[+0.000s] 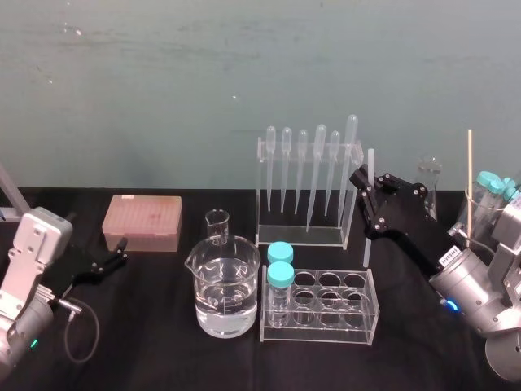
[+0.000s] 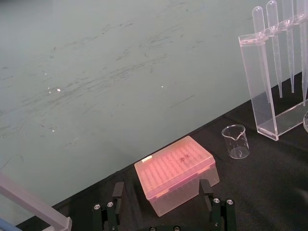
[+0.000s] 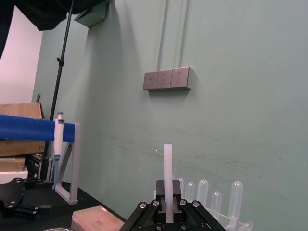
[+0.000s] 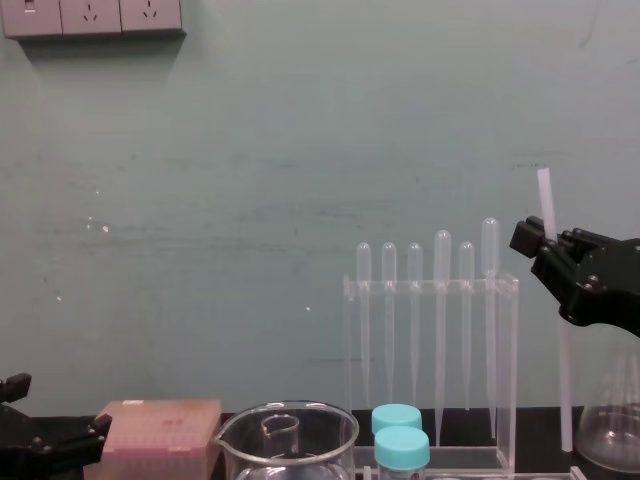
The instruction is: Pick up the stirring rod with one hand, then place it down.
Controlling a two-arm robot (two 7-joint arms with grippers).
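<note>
I was operating in a laboratory: pipettes [image 1: 320,159] hung in a rack [image 1: 299,237] beside a beaker [image 1: 221,281] and capped tubes [image 1: 281,275].

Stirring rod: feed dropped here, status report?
Right gripper shut on rod, held upright. Left gripper open, idle near pink box. Pipette rack close beside rod.

Pipette rack [image 1: 299,236], beaker [image 1: 224,285] — pink tip box [image 1: 142,221]
</note>
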